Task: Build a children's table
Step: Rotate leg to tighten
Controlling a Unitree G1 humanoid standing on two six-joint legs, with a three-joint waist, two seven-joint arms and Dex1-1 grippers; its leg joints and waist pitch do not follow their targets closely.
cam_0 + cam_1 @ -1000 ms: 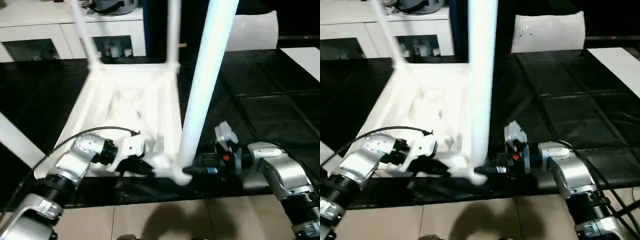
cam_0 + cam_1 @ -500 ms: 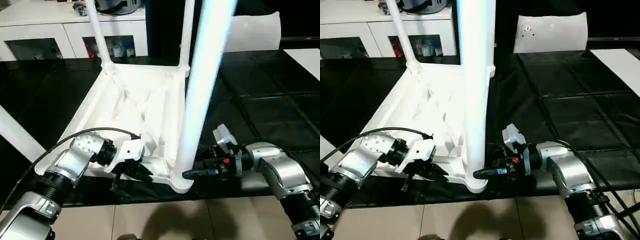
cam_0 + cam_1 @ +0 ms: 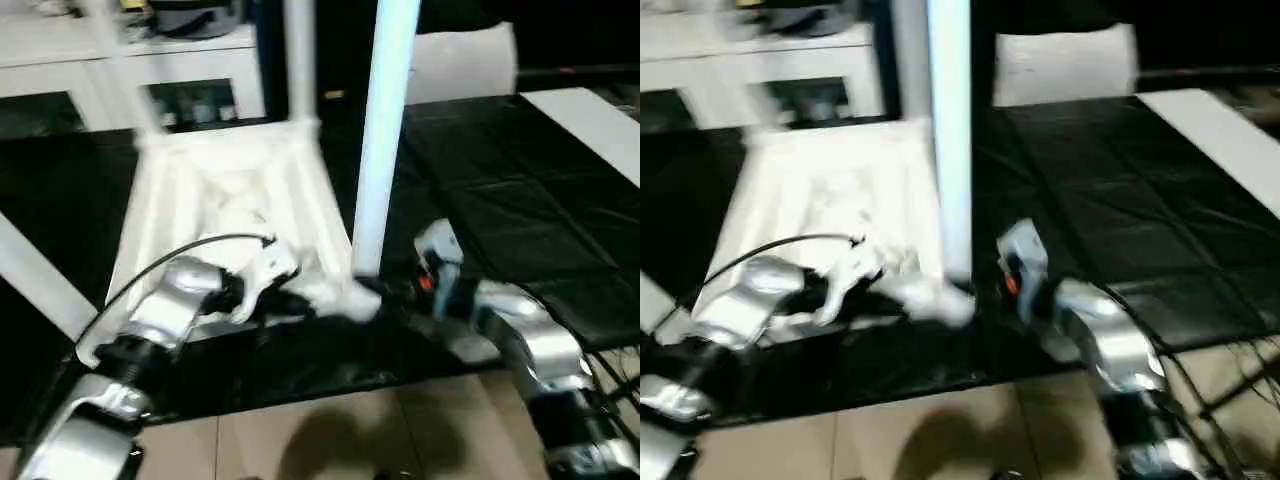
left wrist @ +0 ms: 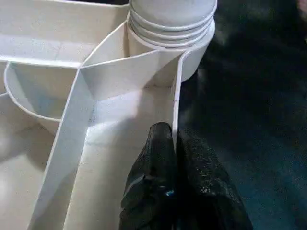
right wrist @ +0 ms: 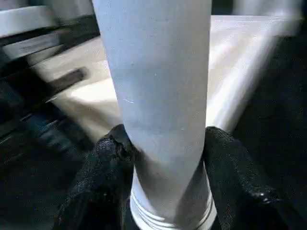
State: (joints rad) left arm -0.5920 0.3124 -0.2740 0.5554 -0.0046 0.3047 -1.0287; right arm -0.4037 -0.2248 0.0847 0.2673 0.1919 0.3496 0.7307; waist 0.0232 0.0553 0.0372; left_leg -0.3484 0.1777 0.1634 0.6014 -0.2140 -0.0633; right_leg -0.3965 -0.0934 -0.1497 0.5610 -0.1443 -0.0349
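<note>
My left gripper (image 4: 175, 143) pinches the tabletop (image 3: 225, 195) rim, right gripper (image 5: 163, 143) clamps the leg (image 5: 156, 81) low — light, stiff, slippery plastic; I grip near the socket (image 4: 192, 57).

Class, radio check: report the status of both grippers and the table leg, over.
Left gripper shut, pinching tabletop rim. Right gripper clamped around leg seated in corner socket. No obstruction seen.

one tabletop (image 3: 225, 190), four legs (image 3: 382, 120), two grippers (image 4: 175, 179), one cabinet (image 3: 130, 75).
</note>
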